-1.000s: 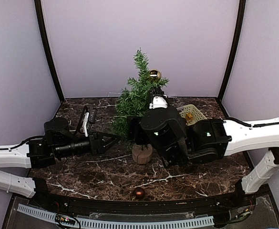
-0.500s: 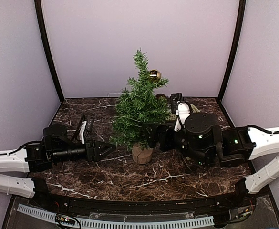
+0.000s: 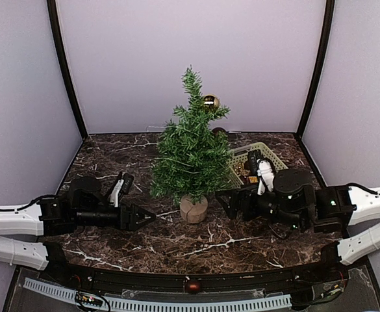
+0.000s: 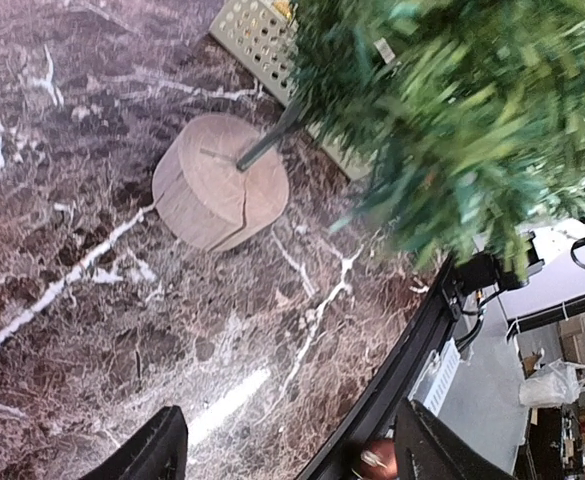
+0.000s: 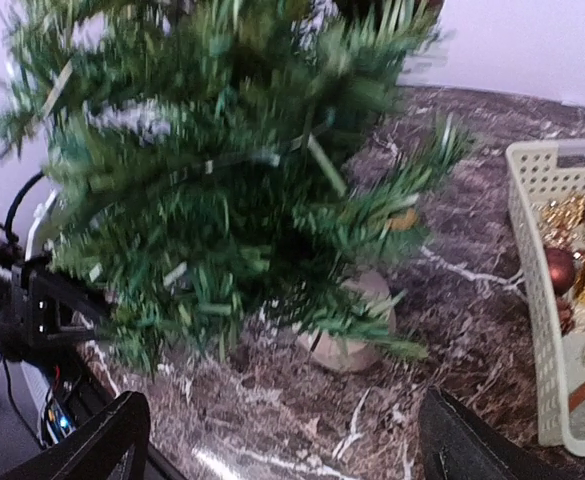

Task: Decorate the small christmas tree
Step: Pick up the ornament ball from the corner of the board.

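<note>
The left hand (image 3: pixel 144 218) lies low over the marble surface (image 3: pixel 112 244), its fingers spread apart and empty. Just ahead of it, between the two hands, the small christmas tree (image 3: pixel 190 149) stands upright on its wooden stump (image 3: pixel 193 208), with a gold ball (image 3: pixel 210 101) near its top. The right hand (image 3: pixel 223 199) faces the stump from the opposite side, fingers also apart and holding nothing. Beyond the right hand, toward the back wall, sits a pale basket (image 3: pixel 238 170) of ornaments. A dark red ball (image 3: pixel 191 286) lies at the near edge, in front of both hands.
</note>
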